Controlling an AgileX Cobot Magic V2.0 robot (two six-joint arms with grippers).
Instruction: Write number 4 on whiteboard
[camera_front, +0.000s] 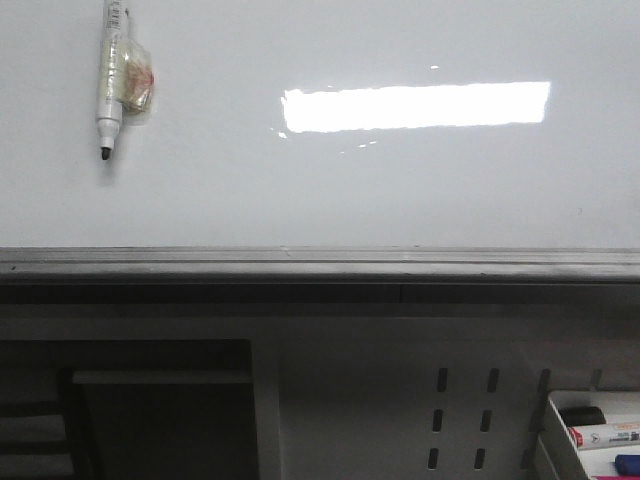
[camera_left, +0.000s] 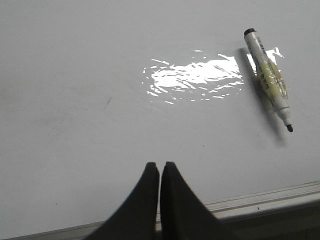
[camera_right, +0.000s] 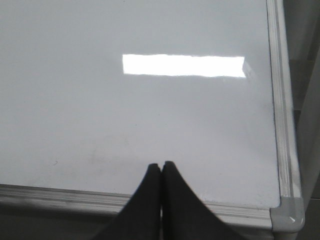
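Left gripper: black fingers pressed together, tips touching, holding nothing, hovering over the near grey metal edge rail. Right gripper: likewise closed flat, empty, hanging over the near rail beside the board's right corner.

Large glossy white flat whiteboard: lying level, showing a bright rectangular light reflection at mid-surface. No number 4 showing on it in any view; only faint specks and a short stray scratch visible in the left wrist view. Task judged not yet begun.

White-barrelled black-tipped marker with clear tape wrapped around its middle: lying uncapped on the board at its far left in the front view, well apart from both grippers. Long axis running roughly away from the robot, slightly slanted, black tip pointing back toward the near rail. Lying on the left arm's side, so left gripper judged the nearer by a clear margin; not appearing in the right wrist view at all.

Coming move judged as: opening the left fingers, reaching forward over the board and closing across the barrel, fingers set crosswise to the long axis.

Spare markers in a white tray below the board at lower right, not in play.
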